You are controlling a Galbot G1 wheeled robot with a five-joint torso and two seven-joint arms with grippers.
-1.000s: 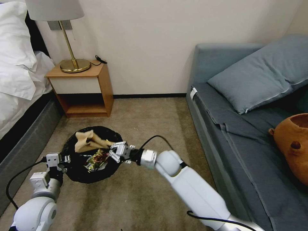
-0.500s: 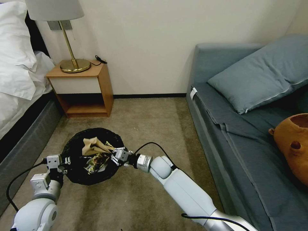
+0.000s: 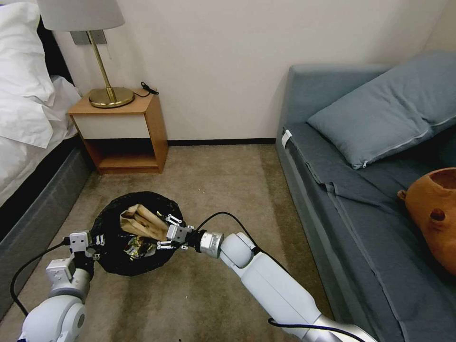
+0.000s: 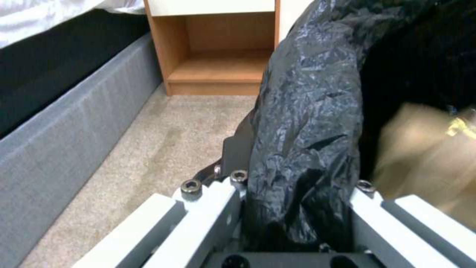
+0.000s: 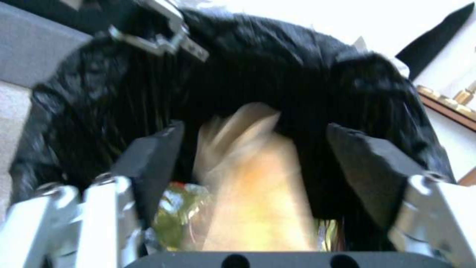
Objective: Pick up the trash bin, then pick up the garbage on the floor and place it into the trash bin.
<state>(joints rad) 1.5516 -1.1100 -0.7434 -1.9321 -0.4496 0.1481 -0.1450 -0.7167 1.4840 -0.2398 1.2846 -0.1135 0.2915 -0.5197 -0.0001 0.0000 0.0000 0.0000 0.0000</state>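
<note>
Two grippers meet at the round black-lined trash bin point(image 3: 135, 232) on the carpet: the left gripper point(image 4: 292, 208) clamps its rim, while the right gripper point(image 3: 167, 233) hangs spread wide over its mouth. A crumpled tan paper bag point(image 3: 142, 223) lies inside the bin, atop a shiny gold-brown wrapper point(image 3: 135, 247).

Trash bin point(image 3: 114, 259): showing glossy black liner. Paper bag point(image 3: 142, 222): showing tan. Wrapper point(image 3: 135, 246): glinting gold-brown. Carpet point(image 3: 228, 190): lying beige. Sofa point(image 3: 342, 190): showing grey-blue. Plush bear point(image 3: 434, 213): showing orange-brown.
</note>
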